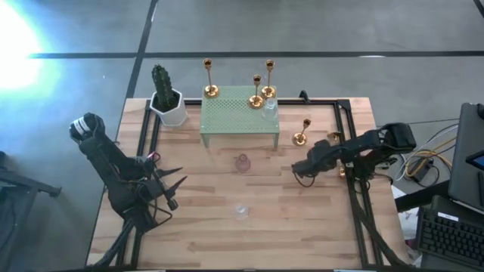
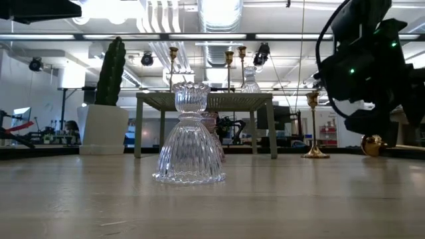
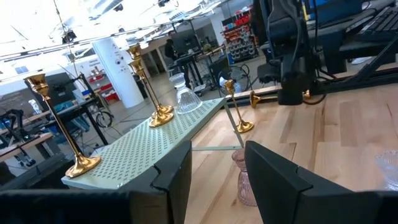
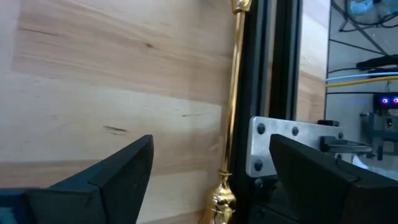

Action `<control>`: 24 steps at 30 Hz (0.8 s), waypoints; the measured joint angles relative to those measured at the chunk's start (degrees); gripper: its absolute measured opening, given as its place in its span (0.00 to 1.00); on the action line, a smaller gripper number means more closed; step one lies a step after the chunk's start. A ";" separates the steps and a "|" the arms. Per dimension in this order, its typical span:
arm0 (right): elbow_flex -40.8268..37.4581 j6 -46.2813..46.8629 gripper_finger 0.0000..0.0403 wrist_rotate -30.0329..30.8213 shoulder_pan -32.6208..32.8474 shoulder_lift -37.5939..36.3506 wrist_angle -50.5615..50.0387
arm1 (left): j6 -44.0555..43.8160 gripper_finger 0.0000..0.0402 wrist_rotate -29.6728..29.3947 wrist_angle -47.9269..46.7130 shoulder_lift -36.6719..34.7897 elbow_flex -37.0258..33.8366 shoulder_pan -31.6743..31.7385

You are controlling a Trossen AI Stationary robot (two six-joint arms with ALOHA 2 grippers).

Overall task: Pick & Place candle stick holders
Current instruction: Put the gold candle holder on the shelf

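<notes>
Across the wooden table (image 1: 227, 227), you're hovering the right pincer (image 4: 208, 171), wide open, over a fallen gold candle stick holder (image 4: 235, 93) lying along the black rail (image 4: 273, 62), so straddle its stem squarely before closing.

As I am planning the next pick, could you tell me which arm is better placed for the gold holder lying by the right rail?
The right: its gripper hangs directly over that lying gold holder, jaws wide. The left gripper waits across the table.
</notes>
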 joint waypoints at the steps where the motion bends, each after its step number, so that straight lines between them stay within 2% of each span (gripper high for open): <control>1: -0.02 -0.47 0.76 -0.03 -0.55 0.27 -0.03 | 0.02 0.38 0.02 0.00 0.00 0.00 0.00; 11: -0.04 -1.64 0.60 -0.44 -6.55 0.56 0.08 | -0.09 0.38 1.37 0.05 0.00 0.00 0.00; 24: 0.61 -1.58 0.56 -4.62 -7.15 6.41 1.11 | -0.44 0.38 3.97 1.10 -0.02 0.00 0.00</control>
